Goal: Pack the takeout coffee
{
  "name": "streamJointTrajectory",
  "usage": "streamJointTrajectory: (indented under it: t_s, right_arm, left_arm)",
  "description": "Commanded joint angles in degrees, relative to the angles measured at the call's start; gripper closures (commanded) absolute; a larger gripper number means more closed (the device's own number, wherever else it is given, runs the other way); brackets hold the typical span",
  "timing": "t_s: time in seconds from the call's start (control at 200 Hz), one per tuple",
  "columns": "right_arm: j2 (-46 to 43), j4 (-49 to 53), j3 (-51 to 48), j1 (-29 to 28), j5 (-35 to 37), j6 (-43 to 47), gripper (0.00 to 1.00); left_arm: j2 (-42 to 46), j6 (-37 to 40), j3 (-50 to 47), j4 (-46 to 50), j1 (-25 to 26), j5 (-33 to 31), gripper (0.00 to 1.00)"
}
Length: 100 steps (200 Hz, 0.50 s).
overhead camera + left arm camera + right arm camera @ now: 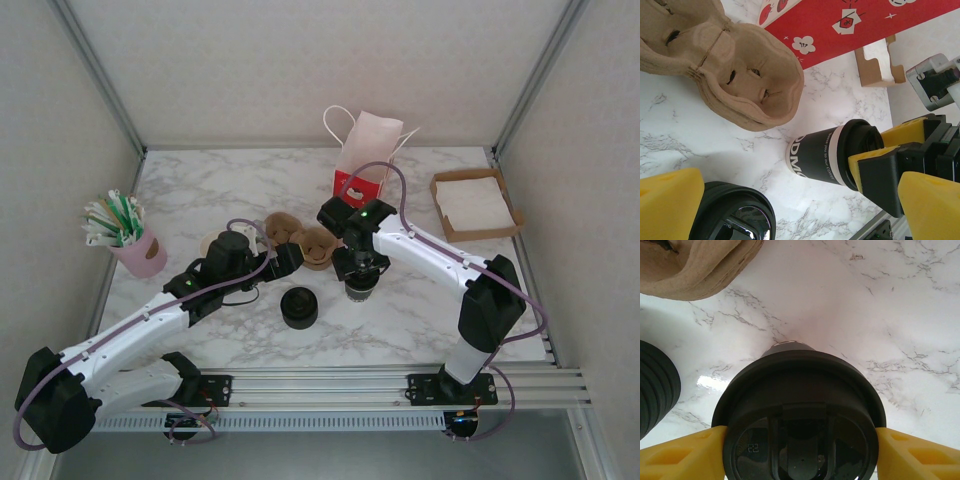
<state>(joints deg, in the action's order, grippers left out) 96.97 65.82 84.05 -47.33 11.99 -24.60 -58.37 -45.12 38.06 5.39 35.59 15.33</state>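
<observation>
Counting one takeout coffee (360,289), one lid stack (298,307), one paper bag (365,155).

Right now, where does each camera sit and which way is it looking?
Top external: above and behind the bases, looking down on the marble table; both arms show.
Left wrist: low, looking across at the takeout coffee; yellow fingers of the open left gripper frame it.
Right wrist: straight down onto the takeout coffee, right gripper clamped on it.
Shared: both wrist views show the pulp carrier.
</observation>
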Motion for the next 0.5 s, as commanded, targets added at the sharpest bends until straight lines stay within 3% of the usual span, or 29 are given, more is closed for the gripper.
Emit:
streamJointTrajectory:
  t_s: [0.0,0.496]
  right_arm:
    - [-1.45,1.40,0.28,0.57,0.78,0.82,0.29]
    - [-3.50,0.78,1.55,1.36,-2.63,1.57,0.29]
  left_arm:
    - [0.54,0.90,-0.27,-0.88,0.43,-0.39,0.00]
    - [0.02,0.91,-0.10,-1.12,0.41,0.12,0.00]
